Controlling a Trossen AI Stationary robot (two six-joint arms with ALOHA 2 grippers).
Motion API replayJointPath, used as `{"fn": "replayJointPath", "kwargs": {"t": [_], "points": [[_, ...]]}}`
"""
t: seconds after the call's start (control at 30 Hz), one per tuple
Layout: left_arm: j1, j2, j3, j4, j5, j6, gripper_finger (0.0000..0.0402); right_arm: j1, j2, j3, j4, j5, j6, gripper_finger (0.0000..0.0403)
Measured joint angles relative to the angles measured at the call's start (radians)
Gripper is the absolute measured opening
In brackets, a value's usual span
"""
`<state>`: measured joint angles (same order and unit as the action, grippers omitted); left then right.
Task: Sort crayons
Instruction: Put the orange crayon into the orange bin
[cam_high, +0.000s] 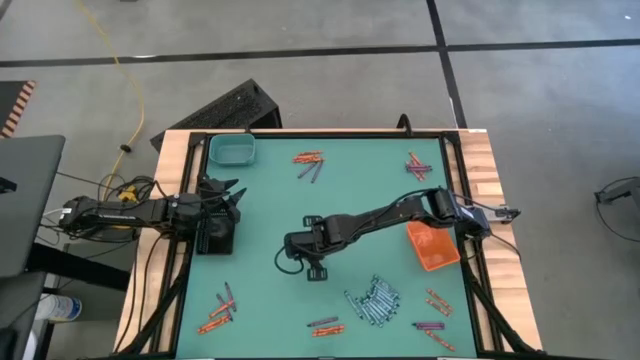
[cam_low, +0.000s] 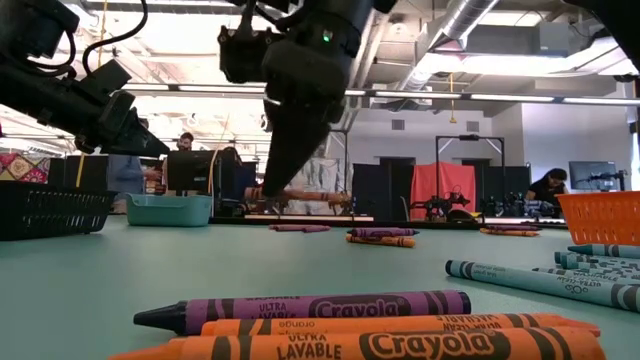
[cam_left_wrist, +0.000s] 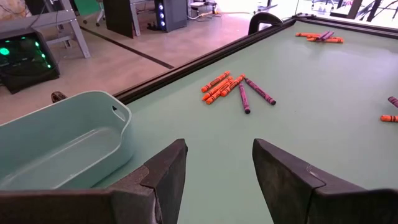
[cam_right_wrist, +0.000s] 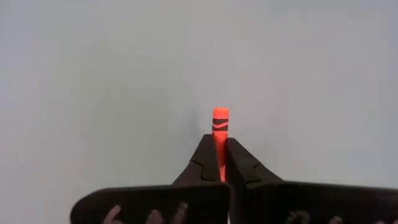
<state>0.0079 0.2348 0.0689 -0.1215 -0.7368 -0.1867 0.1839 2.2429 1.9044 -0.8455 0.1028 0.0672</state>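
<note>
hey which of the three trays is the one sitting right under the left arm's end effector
The black tray, at the table's left edge. The left end effector hovers over it, open. The teal tray sits in the far-left corner; the orange tray lies on the right side.

Crayons (cam_high: 372, 300) lie scattered around three trays (cam_high: 232, 150)

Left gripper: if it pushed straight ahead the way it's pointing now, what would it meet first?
Probably the cluster of orange and purple crayons ahead of the open left gripper; bare mat lies between. The teal tray sits off to one side. Depth is uncertain.
</note>
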Motion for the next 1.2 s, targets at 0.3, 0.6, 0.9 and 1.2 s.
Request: {"fn": "replayJointPath", "kwargs": {"t": [0.3, 0.6, 0.9, 1.2], "points": [[0.000, 0.000, 0.000, 0.000, 0.000, 0.000, 0.0176, -0.038, 0.000, 0.081, -0.192, 0.024, 0.068, 0.0000], [0.000, 0.000, 0.000, 0.000, 0.000, 0.000, 0.0176, -0.059, 0.000, 0.144, -0.316, 0.030, 0.167, 0.0000], [0.000, 0.000, 0.000, 0.000, 0.000, 0.000, 0.0176, -0.063, 0.000, 0.157, -0.332, 0.064, 0.275, 0.0000], [0.000, 0.000, 0.000, 0.000, 0.000, 0.000, 0.0176, -0.058, 0.000, 0.157, -0.404, 0.065, 0.452, 0.0000]]}}
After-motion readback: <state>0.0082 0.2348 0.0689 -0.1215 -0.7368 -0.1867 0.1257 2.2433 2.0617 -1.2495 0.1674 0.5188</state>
